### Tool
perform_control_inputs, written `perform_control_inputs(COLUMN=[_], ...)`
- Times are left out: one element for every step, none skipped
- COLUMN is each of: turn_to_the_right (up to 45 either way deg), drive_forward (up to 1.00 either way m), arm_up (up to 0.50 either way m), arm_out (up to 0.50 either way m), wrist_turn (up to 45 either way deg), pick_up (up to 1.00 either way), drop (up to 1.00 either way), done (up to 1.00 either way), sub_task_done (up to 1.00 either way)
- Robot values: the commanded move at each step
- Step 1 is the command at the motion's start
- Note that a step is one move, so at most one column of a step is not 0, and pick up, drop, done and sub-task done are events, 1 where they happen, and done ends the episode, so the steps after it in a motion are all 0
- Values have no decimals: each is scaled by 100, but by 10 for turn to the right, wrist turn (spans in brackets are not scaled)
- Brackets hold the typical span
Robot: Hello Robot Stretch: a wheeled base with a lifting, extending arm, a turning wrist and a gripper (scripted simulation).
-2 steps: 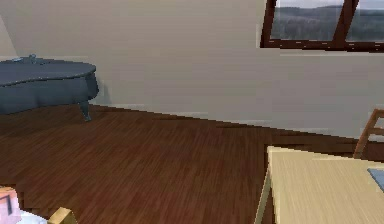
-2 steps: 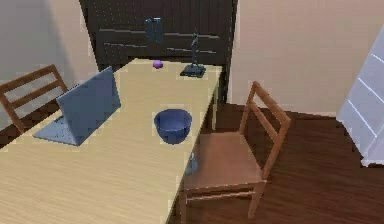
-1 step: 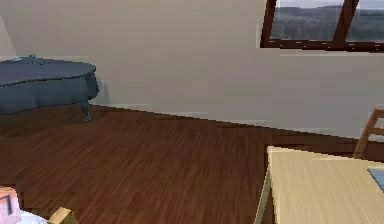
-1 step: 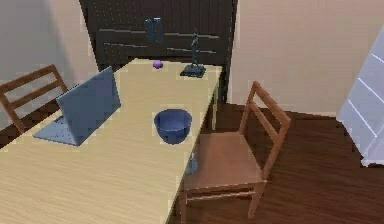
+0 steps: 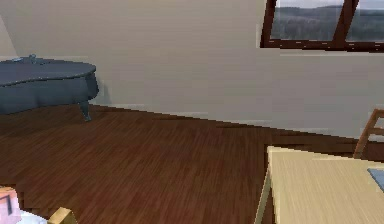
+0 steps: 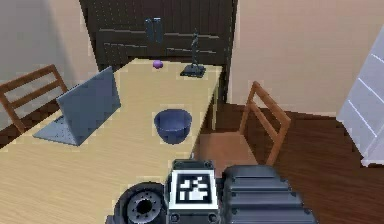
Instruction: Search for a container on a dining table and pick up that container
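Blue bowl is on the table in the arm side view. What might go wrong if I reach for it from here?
1. The open laptop stands on the table not far from the blue bowl; a reach that drifts toward the arm side view's left might knock it.
2. The wooden chair sits at the table's edge near the bowl, so repositioning could bump it.
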Motion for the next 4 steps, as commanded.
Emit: perform_control_inputs(turn_to_the_right=[0, 0, 0, 0], drive_forward=[0, 0, 0, 0], arm_up=[0, 0, 0, 0], arm_out=[44, 0, 0, 0], wrist_turn=[0, 450, 450, 450], pick_up=[0, 0, 0, 0], drop=[0, 0, 0, 0], done=[0, 0, 0, 0], sub_task_done=[0, 0, 0, 0])
